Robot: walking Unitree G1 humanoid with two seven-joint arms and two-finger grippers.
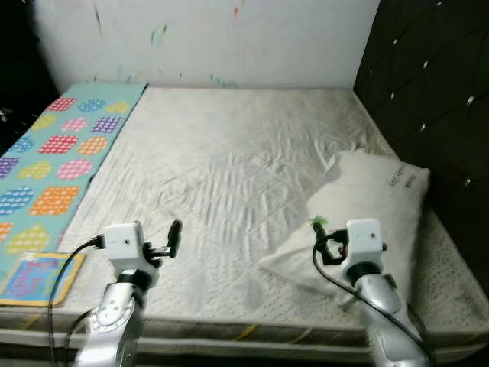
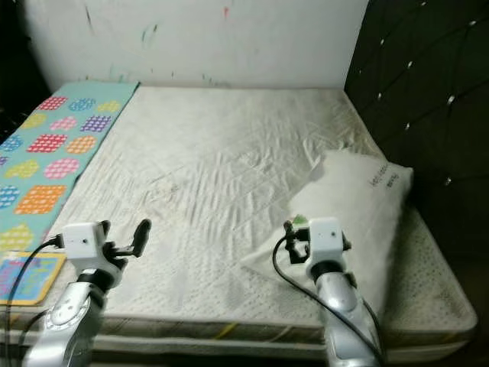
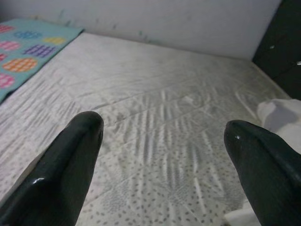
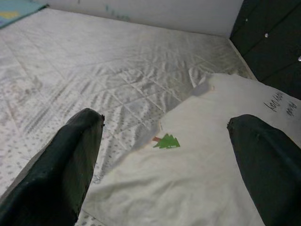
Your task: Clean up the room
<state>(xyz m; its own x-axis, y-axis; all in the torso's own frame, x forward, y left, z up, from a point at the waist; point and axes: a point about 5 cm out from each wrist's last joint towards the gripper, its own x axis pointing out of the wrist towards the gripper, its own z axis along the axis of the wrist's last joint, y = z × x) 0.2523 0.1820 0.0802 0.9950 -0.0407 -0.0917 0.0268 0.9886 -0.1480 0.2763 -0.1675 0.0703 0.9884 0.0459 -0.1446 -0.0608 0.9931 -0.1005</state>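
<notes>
Standing: the robot was at the side of a big bed [image 1: 229,153], both arms held out low over its near edge.
Pillow: a white pillow [image 1: 367,206] lay at the right side of the frame, slanted, next to the dark padded headboard [image 1: 428,92].
Feel: it looked soft, puffy and light, so it would likely squash and flop when picked up.
Where to grab: a corner or the near edge looked best, close to the small green tree mark [image 4: 166,141].
Right gripper: the right gripper [image 4: 164,141] hung just over the pillow's near end, its fingers wide apart and holding nothing.
Left gripper: the left gripper [image 3: 162,141] sat at the lower left, over bare sheet, fingers spread wide and empty too.
Mat: a bright mat [image 1: 61,145] with colored spots ran along the left side of the bed.
Book: a flat picture book [image 1: 34,277] lay on the mat at the lower left corner.
In the way: nothing lay between the right gripper and the pillow; the headboard stood close behind it.
</notes>
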